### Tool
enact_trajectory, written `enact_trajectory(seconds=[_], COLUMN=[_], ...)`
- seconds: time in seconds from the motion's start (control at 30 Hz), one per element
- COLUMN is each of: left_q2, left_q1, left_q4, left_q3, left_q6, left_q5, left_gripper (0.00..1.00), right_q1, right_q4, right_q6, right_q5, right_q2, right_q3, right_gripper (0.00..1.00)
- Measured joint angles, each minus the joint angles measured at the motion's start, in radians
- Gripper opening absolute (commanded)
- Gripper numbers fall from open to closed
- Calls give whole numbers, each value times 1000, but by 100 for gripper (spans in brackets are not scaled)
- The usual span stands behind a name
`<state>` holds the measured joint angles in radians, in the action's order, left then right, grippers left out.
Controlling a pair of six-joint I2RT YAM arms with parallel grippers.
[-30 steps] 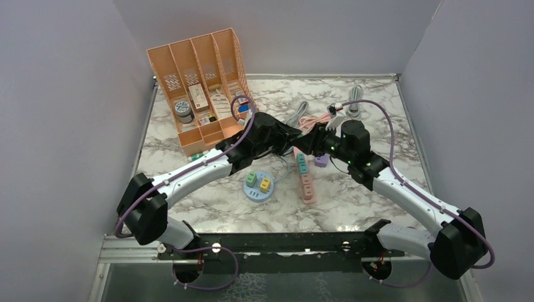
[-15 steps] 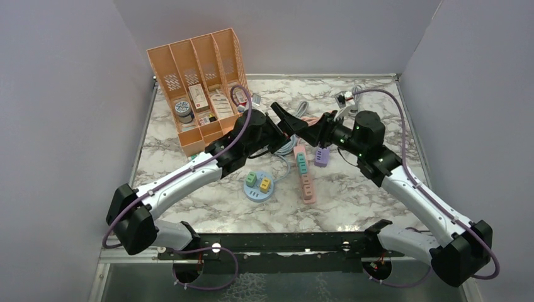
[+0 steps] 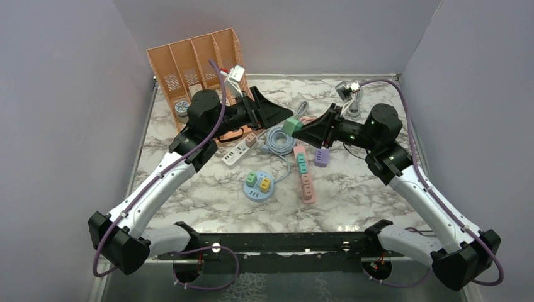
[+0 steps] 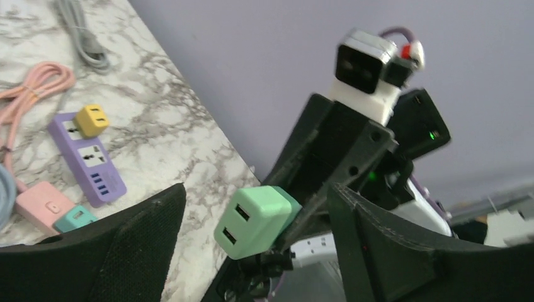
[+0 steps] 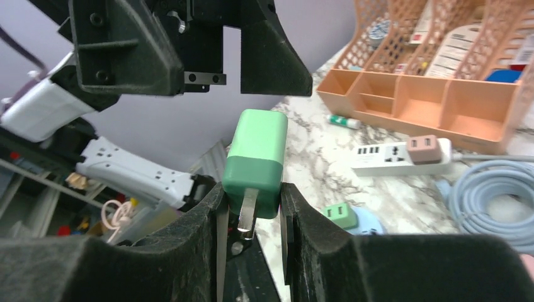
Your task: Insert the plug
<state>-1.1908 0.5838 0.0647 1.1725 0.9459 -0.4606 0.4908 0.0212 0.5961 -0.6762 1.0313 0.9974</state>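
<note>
Right wrist, boxy 2-tone grn plug

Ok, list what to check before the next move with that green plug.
1. Grip: right claw shut on green plug: ok, pinched at the prong end.
2. Prongs free to enter a socket: not ok, they sit inside the right claw's grip.
3. Other arm: left claw open: ok, the plug sits just ahead of its tips, untouched.
4. Plug clear of the table: ok.
5. Free socket on the purple strip: ok, its big socket is bare.
6. Which socket is meant: cannot tell.
</note>
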Motion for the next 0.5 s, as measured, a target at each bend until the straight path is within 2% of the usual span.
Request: enact_trajectory(seconds=[0.17,0.3,0.43,0.5], left_q2=[23,27,28,28], left_q1=[6,7,4,0], left_q4=[-39,-106,-142,-156], left_q3=[19,42,56,66], left_q6=[-38,-75,-98,-108], left_q5=[-117,-158,-190,-205], left_gripper=[60,45,35,34], right_q1=[0,0,0,0], right_q4=[-75,-129,-163,-174], right_q6=[72,128,161,177], right_q5=[-80,-133,-170,-188], right_q2=[12,35,50,53], right_q3=[0,0,0,0], right_gripper=[8,8,8,7])
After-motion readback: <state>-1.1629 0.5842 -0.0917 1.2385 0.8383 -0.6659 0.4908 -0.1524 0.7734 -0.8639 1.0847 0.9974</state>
